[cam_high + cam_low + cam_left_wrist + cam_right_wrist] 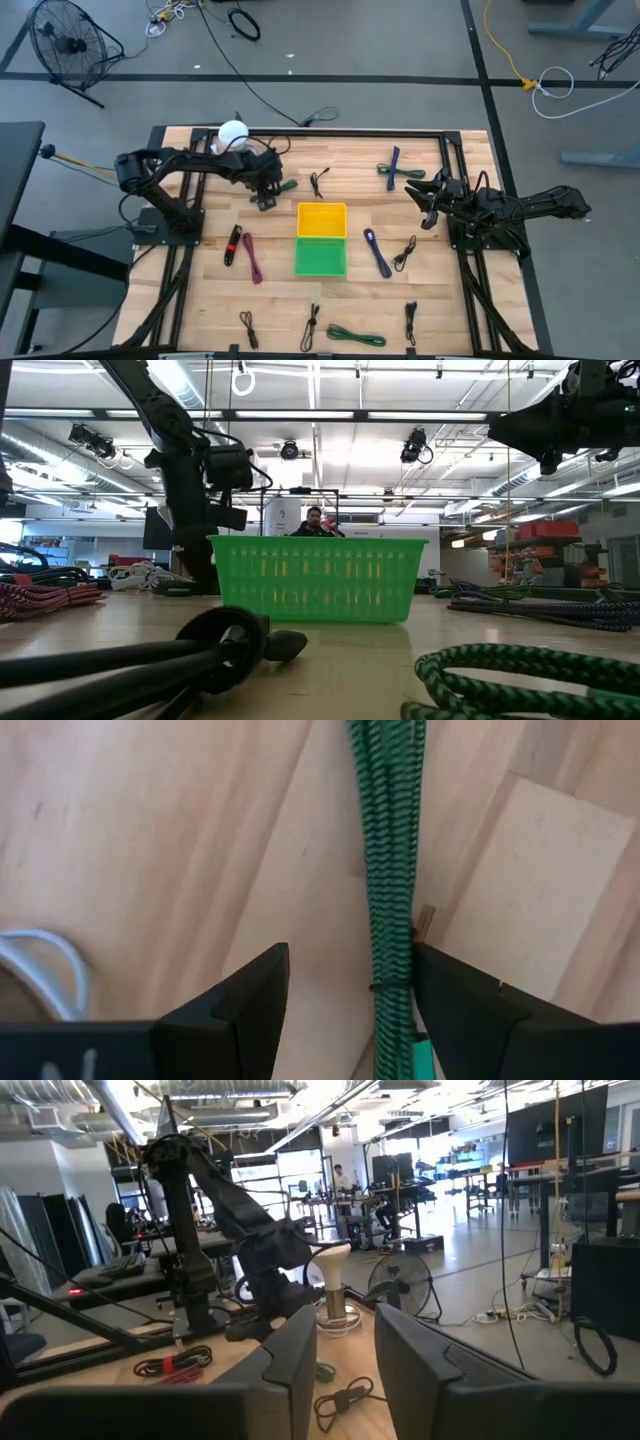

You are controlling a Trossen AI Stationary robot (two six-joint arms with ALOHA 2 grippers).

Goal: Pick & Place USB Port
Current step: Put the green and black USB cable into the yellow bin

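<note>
A green braided cable bundle [390, 870] lies flat on the wooden table at its far left [286, 186]. My left gripper [350, 1010] points steeply down over it, open, with one finger on each side of the bundle [266, 197]. My right gripper [428, 205] is raised above the table's right side, roughly level, open, with nothing between its fingers [346, 1370]. A yellow bin [322, 220] and a green basket [320, 256] stand one behind the other mid-table. The green basket [318, 575] fills the middle of the low view. My left gripper comes at the green cable from above, its fingers across the bundle's length. The bundle lies close against one finger [450, 1005]. Whether that finger touches it, I cannot tell. The cable rests on the table.
Other cable bundles lie around the bins: magenta [252, 257], red and black [232, 243], blue [377, 252], black [405, 252], green [355, 336] near the front edge, blue and green [396, 170] at the far right. A white cord [45, 965] lies beside my left gripper.
</note>
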